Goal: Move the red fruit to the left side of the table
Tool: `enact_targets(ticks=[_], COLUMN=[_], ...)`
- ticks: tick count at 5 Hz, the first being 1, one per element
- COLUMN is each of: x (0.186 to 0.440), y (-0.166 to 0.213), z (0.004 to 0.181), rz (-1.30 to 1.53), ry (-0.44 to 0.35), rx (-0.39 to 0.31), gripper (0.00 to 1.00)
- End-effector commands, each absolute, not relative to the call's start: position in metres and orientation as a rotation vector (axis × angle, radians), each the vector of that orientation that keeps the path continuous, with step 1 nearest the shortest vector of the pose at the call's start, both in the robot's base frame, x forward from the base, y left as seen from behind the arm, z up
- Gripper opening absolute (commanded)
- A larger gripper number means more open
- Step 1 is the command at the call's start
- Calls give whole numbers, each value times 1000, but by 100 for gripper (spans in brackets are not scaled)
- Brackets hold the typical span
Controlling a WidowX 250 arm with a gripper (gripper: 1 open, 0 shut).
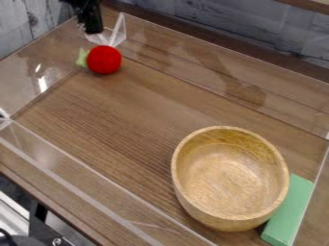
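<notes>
The red fruit lies on the table at its far left, close to the back acrylic wall, with a bit of green leaf showing on its left side. My gripper hangs just above and slightly behind it, pointing down, clear of the fruit. Its dark fingers stand a little apart with nothing between them. The upper part of the arm is cut off by the top edge of the picture.
A round light wooden bowl sits at the near right, with a flat light-green block against its right side. Low clear acrylic walls ring the tabletop.
</notes>
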State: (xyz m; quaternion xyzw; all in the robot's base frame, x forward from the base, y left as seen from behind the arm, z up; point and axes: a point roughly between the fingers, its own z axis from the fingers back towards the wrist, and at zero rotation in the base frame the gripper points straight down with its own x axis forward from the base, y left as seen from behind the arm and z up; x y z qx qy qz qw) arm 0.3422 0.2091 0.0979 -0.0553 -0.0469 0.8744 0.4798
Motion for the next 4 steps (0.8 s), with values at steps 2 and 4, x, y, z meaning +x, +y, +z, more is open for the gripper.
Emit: enact_targets(ticks=[2, 4], x=[370, 368], y=[185, 169], z=[111, 103], rz=[2072, 2129], ry=[-159, -150], rx=[-157, -149], gripper=[100, 100])
